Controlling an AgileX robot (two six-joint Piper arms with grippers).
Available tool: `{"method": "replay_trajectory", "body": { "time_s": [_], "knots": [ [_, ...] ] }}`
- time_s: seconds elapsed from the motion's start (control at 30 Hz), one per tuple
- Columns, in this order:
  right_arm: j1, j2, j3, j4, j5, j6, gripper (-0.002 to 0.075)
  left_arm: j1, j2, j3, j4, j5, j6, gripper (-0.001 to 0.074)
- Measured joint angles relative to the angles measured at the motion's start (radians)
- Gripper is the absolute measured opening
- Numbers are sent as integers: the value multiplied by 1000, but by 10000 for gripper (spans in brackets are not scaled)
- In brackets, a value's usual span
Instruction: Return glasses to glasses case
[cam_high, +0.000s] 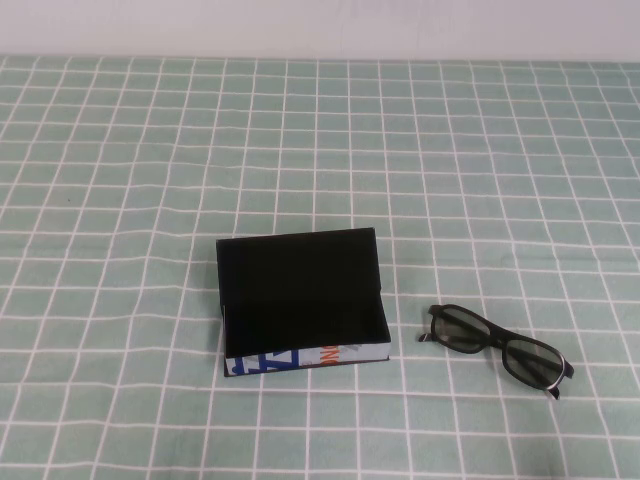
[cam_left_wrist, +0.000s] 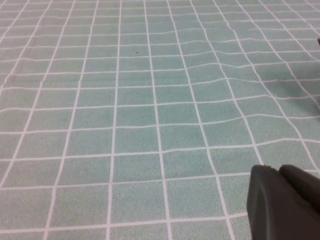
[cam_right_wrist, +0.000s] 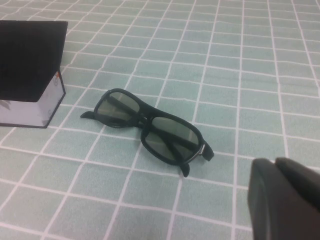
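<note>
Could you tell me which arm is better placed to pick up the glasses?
Right: the glasses lie right of the open glasses case, and the right gripper, shut, looks down at them. The left gripper sees only cloth.

A pale green cloth (cam_high: 150, 150) printed with a grid of thin white lines covers the whole surface, lying mostly flat with slight ripples that bend the lines here and there. Along the far edge runs a plain off-white wall (cam_high: 320, 25). The light is soft and even, with faint shadows.
</note>
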Motion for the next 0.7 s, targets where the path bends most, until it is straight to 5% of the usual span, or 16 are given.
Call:
{"method": "replay_trajectory", "body": {
  "time_s": [0.7],
  "knots": [
    [0,0,0,6,0,0,-15,0,0,0,0,0,16,-6]
  ]
}}
